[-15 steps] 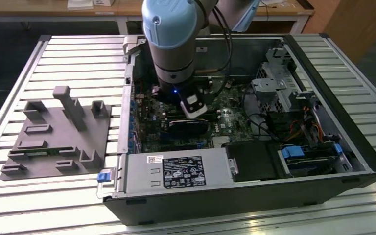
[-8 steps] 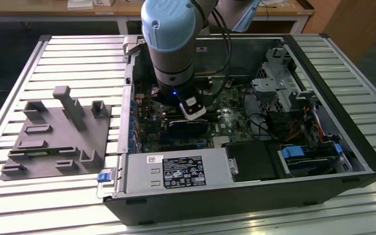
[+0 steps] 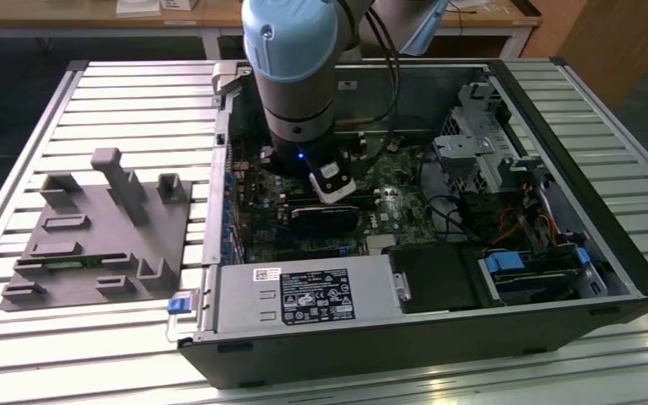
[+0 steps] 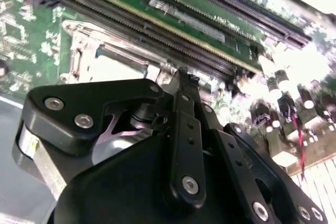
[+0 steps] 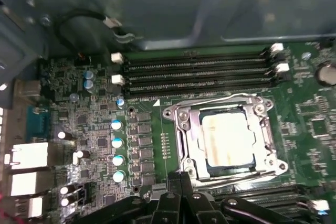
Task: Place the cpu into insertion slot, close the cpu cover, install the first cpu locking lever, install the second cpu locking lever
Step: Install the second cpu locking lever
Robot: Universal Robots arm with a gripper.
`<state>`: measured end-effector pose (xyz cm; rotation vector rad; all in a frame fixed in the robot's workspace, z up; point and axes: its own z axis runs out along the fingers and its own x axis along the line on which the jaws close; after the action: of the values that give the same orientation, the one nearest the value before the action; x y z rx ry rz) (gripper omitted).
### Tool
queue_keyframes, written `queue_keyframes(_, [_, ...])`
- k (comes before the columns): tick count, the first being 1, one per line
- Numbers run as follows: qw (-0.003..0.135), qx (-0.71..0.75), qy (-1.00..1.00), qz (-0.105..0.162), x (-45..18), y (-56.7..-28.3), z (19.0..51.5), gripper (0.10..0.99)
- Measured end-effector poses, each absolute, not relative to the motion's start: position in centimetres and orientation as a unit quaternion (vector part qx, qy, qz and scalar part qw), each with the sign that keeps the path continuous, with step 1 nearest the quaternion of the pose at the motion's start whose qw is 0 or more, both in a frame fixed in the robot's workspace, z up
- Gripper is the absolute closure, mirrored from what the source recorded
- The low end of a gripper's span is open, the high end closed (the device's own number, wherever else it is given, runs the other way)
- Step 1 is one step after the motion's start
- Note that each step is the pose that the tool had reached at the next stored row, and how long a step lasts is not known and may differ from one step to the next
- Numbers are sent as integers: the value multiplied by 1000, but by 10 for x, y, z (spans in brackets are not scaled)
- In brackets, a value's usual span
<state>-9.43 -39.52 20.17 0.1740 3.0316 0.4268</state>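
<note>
Closest in both wrist views is my own black linkage, and at its end my gripper (image 5: 179, 182) (image 4: 181, 77), the two fingers pressed flat together with nothing between them that I can see.

I am reaching down into the open computer case (image 3: 594, 278), which lies on its side on the slatted table (image 3: 594, 363). A grey fixture tray (image 3: 88, 236) sits right beside it, at the exterior view's left. Inside the case, the green motherboard (image 5: 94, 129) spreads beneath me, with its long black memory slots (image 5: 194, 72) running beyond the socket.

The cpu cover (image 5: 265, 129) lies flat, a silver frame, and through its square window shows the pale metal top of the cpu (image 5: 226, 139). The chip is seated in the insertion slot (image 5: 231, 168), whose dark edge peeks out around it. So I judge the placing and the closing done.

The relation that matters is this: the socket lies straight ahead of my fingertips, and my tips are just beside the corner of the cover's nearer edge, not over the window. A thin lever rod (image 5: 236, 176) runs along that nearer edge, its long axis crosswise to the way I point. I cannot tell whether I am touching it, or whether it is hooked down.
</note>
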Motion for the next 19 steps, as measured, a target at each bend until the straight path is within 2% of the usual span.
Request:
queue_keyframes(8, [38,57,989,134,-94,-395,227,980])
queue_keyframes(14, [40,60,992,102,-91,-395,228,980])
queue_keyframes(19, [42,63,993,85,-80,-395,228,980])
